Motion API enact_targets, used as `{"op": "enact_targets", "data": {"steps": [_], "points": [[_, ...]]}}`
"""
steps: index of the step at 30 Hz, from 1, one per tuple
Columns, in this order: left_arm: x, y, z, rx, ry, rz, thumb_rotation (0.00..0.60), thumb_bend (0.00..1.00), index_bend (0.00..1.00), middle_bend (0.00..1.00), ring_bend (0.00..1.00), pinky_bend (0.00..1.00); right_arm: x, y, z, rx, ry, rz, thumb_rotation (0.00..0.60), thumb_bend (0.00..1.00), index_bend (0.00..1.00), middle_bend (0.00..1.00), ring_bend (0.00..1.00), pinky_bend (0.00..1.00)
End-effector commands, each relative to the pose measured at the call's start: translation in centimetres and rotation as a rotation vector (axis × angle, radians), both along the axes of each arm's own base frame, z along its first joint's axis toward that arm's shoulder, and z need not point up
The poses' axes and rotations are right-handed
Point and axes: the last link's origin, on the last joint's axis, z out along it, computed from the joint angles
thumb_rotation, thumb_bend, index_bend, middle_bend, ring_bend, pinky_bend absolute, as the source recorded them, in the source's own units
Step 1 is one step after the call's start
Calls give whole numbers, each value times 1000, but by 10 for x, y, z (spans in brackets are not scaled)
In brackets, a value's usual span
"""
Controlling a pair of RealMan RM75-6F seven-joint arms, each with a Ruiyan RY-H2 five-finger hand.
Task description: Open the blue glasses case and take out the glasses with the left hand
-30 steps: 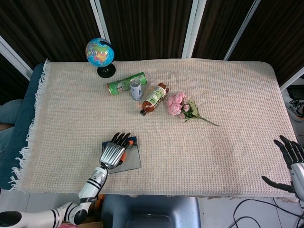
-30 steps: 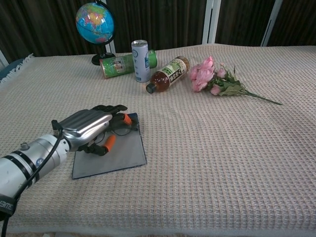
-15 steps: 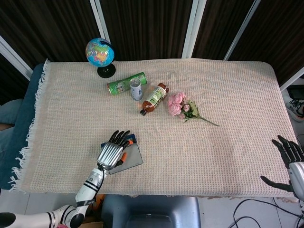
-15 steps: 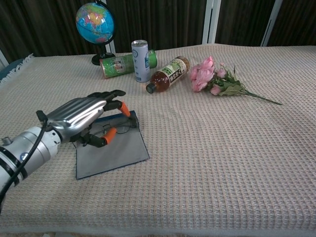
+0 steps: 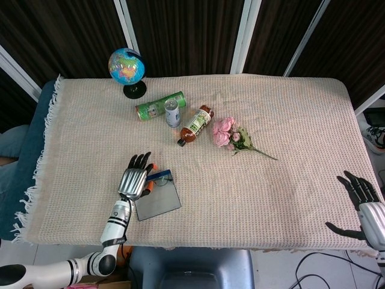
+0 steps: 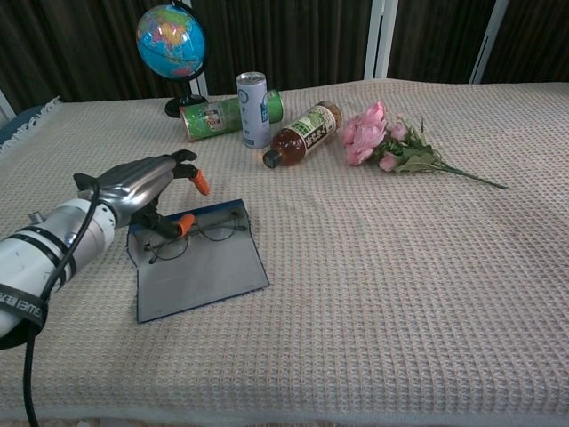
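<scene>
The blue glasses case [image 6: 206, 276] lies open and flat on the cloth, grey lining up, with a blue rim along its far edge. Thin wire-framed glasses [image 6: 203, 237] lie across its far part. My left hand [image 6: 147, 183] hovers at the case's far-left corner with its fingers spread; one orange-tipped finger reaches down to the frame's left side, and another is raised above it. Nothing is pinched between them. The head view shows the same hand [image 5: 133, 180] just left of the case [image 5: 159, 199]. My right hand [image 5: 363, 202] hangs open beyond the table's right front corner.
At the back stand a globe [image 6: 171, 40] and an upright can [image 6: 254, 108], with a lying green can [image 6: 213, 116], a lying bottle [image 6: 304, 130] and pink flowers [image 6: 382, 135] beside them. The cloth-covered table [image 5: 271, 186] ends near the case's front edge.
My left hand has pulled back to the left off the case, uncovering the glasses that now lie on the lining. The case shifted slightly. The right hand barely drifted.
</scene>
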Motion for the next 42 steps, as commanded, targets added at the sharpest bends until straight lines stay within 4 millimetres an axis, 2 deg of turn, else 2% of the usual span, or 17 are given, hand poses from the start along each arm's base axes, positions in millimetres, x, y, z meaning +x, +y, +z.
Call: {"op": "enact_targets", "data": {"steps": [1,8,32,42], "points": [[6,1,1,-13,25,25,600,433,327,0,0,0,0,-1,1,0,-3,-2,600,64,0,0,0,0],[12,0,3,-22,52,43,600,455,352,0,0,0,0,-1,1,3,-4,-1,600,64,0,0,0,0],[9,3,-3,-32,101,57,600,456,363,0,0,0,0,1,3,-6,-12,3,600,64,0,0,0,0],[8,5,-4,-28,97,58,600,456,412,0,0,0,-1,1,4,-9,-13,3,600,64,0,0,0,0]]}}
